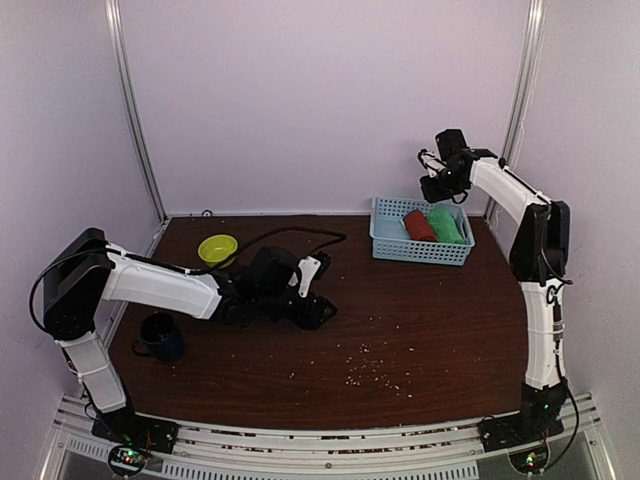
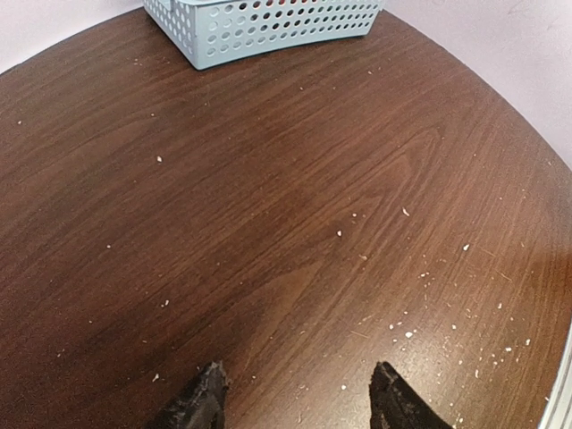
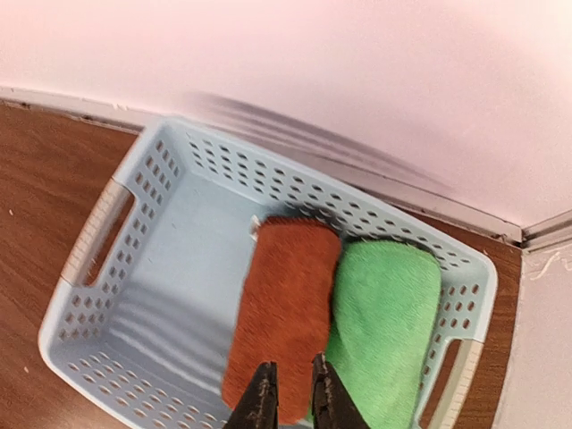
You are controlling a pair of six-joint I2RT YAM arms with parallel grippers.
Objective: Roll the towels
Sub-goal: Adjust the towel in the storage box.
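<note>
Left arm (image 1: 160, 285) and right arm (image 1: 540, 330): white shells, black joints, thin black cables. Left hand (image 2: 299, 380) and right hand (image 3: 293, 380) black, with tapered dark fingers (image 3: 261, 402). Black bases (image 1: 515, 432).

A light-blue perforated basket (image 1: 420, 252) sits at the far right of the dark wooden counter (image 1: 420, 320), near the back wall. A yellow-green bowl (image 1: 218, 248) stands at far left, with a dark mug (image 1: 160, 337) nearer. Pale crumbs (image 1: 365, 372) lie scattered toward the front.
</note>
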